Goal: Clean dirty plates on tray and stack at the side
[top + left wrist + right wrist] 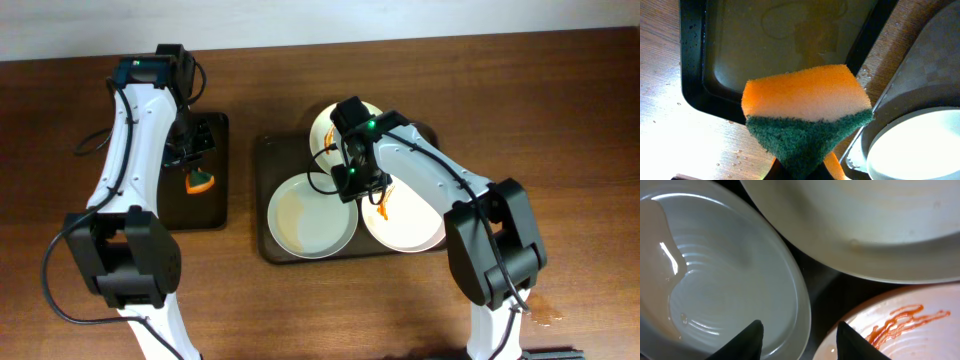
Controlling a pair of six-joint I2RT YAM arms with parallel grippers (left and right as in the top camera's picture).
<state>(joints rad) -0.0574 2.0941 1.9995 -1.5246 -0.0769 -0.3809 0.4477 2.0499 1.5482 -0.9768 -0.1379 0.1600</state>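
Left wrist: sponge (pixel 805 107) pinched; right wrist: sauce streaks (pixel 905 322) on plate (pixel 940 345)

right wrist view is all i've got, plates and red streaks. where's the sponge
Observer: The sponge is clamped in the left jaws, over the small tray to the left of yours.
Operator: anything stacked at the side yet
Observer: No. Overhead shows all three plates on the big tray: left plate, back plate, streaked plate.
Operator: how much of the streaked one is dirty
Observer: From overhead the streaks sit only near its left edge, by your open jaws. The rest looks plain.
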